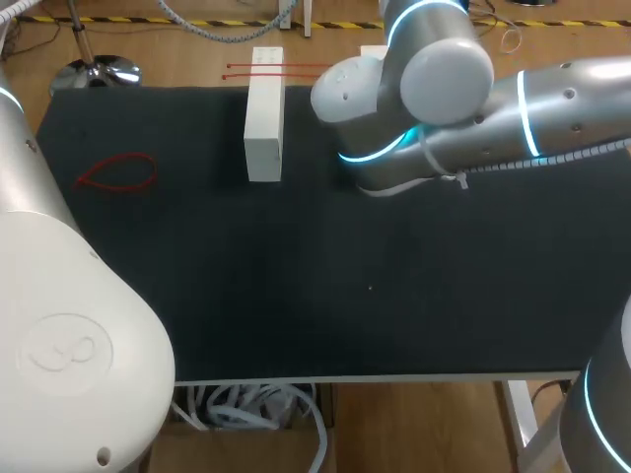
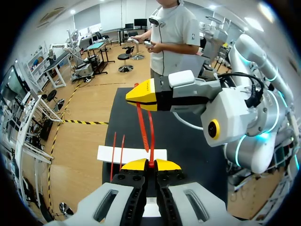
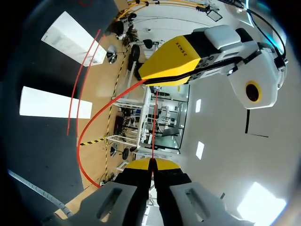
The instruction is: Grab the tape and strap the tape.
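The head camera looked down on the table (image 1: 296, 296); the wrist cameras faced each other closely, sharing the tape (image 2: 142, 127).

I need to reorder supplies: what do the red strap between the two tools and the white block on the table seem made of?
Red strap: likely thin flexible plastic, smooth; it bows in an even curve without creasing. White block: matte, flat faces, crisp edges; maybe painted wood, foam or plastic, cannot tell which.

From above, the left gripper (image 2: 150, 164), the right gripper (image 3: 151, 162) and the thin red plastic strap (image 2: 142, 125) held by both are out of frame; the bulky grey right arm covers most of a far white box (image 1: 373, 50). The white left arm (image 1: 59, 335) hides the black tabletop's (image 1: 345, 286) near-left corner.
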Robot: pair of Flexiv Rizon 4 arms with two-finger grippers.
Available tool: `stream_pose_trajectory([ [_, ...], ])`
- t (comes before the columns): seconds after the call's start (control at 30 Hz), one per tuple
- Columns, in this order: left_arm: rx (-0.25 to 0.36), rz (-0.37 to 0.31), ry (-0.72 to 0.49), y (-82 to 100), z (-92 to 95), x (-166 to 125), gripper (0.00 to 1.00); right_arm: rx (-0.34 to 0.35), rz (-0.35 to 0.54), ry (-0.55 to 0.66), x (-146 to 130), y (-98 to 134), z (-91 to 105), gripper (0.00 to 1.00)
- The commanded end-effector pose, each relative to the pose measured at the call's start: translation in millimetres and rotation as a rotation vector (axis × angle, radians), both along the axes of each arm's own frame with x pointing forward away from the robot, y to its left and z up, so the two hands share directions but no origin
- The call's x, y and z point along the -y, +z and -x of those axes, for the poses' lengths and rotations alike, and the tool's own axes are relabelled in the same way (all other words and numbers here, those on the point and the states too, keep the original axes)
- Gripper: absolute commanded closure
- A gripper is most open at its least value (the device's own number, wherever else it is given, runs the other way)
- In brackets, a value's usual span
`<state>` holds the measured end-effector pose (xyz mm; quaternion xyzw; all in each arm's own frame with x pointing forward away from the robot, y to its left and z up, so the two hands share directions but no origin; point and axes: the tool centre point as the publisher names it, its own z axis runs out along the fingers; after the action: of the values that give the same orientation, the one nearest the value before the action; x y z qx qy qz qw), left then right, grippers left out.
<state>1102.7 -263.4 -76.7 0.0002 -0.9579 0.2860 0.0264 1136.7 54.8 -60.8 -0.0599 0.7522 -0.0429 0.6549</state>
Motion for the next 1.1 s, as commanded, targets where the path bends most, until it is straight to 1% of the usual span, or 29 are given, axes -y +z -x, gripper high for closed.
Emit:
stream_pose_trajectory([
  [0.03, -0.002, -0.005, -0.001, 1.2, -0.1, -0.3, 1.0, -0.008, 0.006, 0.002, -0.6, 2.6, 0.8, 1.0],
  [0.83, -0.002, -0.004, -0.001, 1.1, -0.1, -0.2, 1.0, -0.03, 0.0, 0.028, -1.1, -0.1, 6.2, 1.0],
  [0.9, -0.016, -0.035, 0.003, 1.4, 0.1, 0.1, 1.0, -0.03, -0.001, 0.027, -0.5, -0.2, 6.3, 1.0],
  [1.1, -0.023, -0.045, 0.007, 1.5, -0.1, 1.1, 1.0, -0.038, -0.002, 0.024, 2.2, -2.9, 7.0, 1.0],
])
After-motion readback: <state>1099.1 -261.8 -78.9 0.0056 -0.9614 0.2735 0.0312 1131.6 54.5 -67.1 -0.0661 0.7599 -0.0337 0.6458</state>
